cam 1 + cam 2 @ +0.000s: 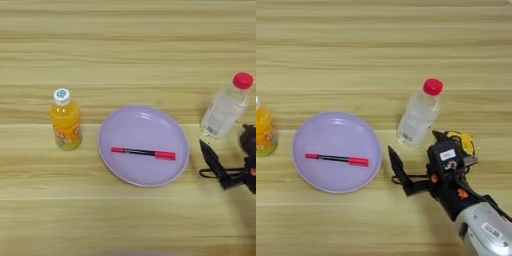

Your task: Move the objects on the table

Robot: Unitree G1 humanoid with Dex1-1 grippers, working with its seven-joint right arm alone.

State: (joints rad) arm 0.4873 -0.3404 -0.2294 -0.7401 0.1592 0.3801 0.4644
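Four small things sit on the wooden table [381, 45]: the orange juice bottle [65, 120] stands far to the left, the red-and-black pen [143, 153] lies flat in the middle of the round lilac plate [144, 112], and the yellow-black tape measure [463, 142] rests to the right, just beside the clear bottle with the red cap [419, 114]. The right gripper [421, 172] is down by the tape measure with one black finger [398, 165] sticking out toward the plate, next to the black strap [416, 177], and it is open.

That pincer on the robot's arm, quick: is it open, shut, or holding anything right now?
Right pincer: over the tape measure; open.
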